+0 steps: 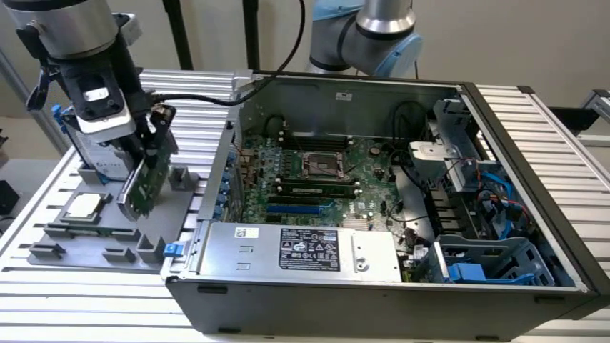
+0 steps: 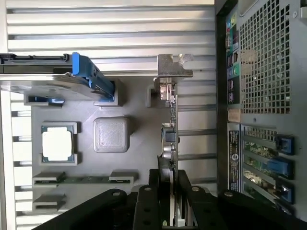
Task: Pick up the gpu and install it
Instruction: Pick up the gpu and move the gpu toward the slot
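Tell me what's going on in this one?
The arm's gripper is shut on the gpu, holding the card on edge and slightly tilted over the grey parts tray at the exterior view's left. I can't tell whether the card has cleared its holder. It is not yet in the open computer case beside the tray. The processor chip and the hard drive sit on the tray.

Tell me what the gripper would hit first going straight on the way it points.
The gripper points down, shut on the gpu. Straight on, the card's lower edge would likely meet the gray tray first; whether it already touches is unclear.
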Motion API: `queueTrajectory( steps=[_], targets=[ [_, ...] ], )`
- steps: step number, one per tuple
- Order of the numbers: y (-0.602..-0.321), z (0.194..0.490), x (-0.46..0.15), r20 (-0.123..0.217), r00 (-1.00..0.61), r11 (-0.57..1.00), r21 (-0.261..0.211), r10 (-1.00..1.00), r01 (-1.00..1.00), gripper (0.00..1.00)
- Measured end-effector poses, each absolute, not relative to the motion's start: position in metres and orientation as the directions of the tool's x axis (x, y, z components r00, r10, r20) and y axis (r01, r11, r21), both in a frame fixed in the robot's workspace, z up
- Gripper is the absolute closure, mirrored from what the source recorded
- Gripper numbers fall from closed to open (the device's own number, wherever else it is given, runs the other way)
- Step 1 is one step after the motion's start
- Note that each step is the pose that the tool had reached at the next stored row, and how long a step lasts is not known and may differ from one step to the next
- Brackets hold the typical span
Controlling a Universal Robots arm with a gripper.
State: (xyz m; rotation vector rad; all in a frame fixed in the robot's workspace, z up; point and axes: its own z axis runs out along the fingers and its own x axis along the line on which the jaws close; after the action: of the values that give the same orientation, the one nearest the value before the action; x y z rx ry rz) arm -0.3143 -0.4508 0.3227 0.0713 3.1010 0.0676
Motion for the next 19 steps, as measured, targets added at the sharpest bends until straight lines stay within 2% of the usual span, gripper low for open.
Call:
queueTrajectory(
  steps=[19],
  targets=[
    [-0.456,0.409,-0.277,-0.035,-0.998,0.998,0.045,0.046,0.044,1.0]
  ],
)
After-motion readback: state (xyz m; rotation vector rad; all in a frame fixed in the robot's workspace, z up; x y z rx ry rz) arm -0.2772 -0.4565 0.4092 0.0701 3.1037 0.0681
